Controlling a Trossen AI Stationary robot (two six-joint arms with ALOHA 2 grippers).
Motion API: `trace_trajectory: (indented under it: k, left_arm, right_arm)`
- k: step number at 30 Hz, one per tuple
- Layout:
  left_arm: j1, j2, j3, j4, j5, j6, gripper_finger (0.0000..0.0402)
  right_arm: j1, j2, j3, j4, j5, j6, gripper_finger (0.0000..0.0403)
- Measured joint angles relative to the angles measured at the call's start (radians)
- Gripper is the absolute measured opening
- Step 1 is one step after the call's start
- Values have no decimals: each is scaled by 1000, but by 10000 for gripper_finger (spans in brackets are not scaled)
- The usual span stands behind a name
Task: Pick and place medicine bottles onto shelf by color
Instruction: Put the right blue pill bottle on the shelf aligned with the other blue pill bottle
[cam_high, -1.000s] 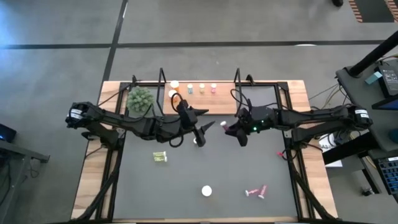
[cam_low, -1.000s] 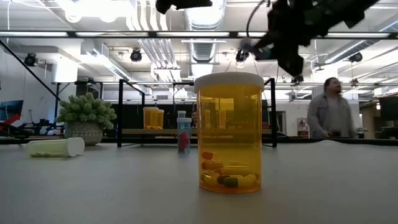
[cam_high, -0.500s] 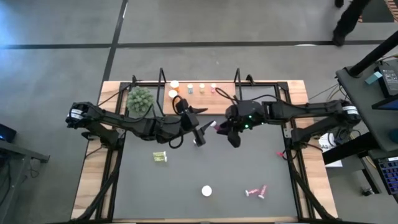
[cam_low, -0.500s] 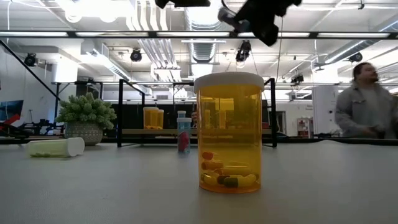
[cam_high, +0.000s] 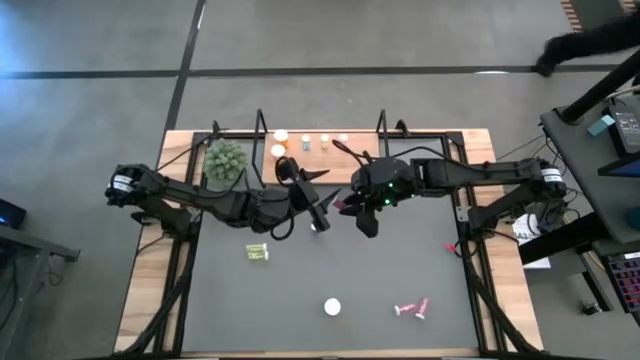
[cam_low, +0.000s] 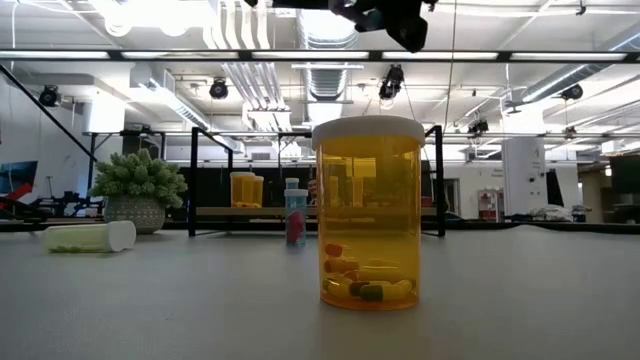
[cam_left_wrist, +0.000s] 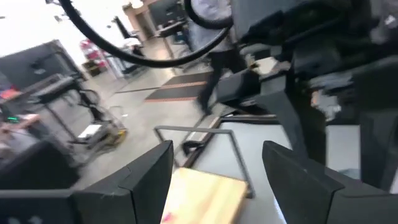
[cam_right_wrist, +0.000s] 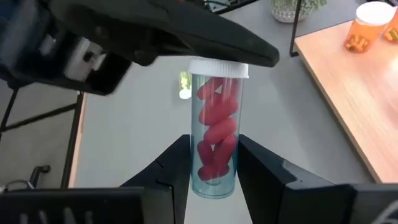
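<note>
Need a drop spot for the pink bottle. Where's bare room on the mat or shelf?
Free: mat between both grippers and the near orange bottle; shelf right of the bottle row. Crowded: shelf's left end by the plant, and mat centre under the arms.

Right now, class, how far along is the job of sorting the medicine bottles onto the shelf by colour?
Done: several bottles stand on the shelf, including an orange one. In hand: the right hand grips a pink-pill bottle above the mat, close to the open left hand. Left: two yellow-green bottles, an orange bottle and pink bottles on the mat.
</note>
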Motion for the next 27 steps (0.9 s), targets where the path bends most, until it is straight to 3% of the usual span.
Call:
trace_trajectory:
  k: [27]
  left_arm:
    - [-12, 52, 13, 17, -31, 31, 233]
  right_arm:
    - [0, -1, 4, 37, 22, 66, 102]
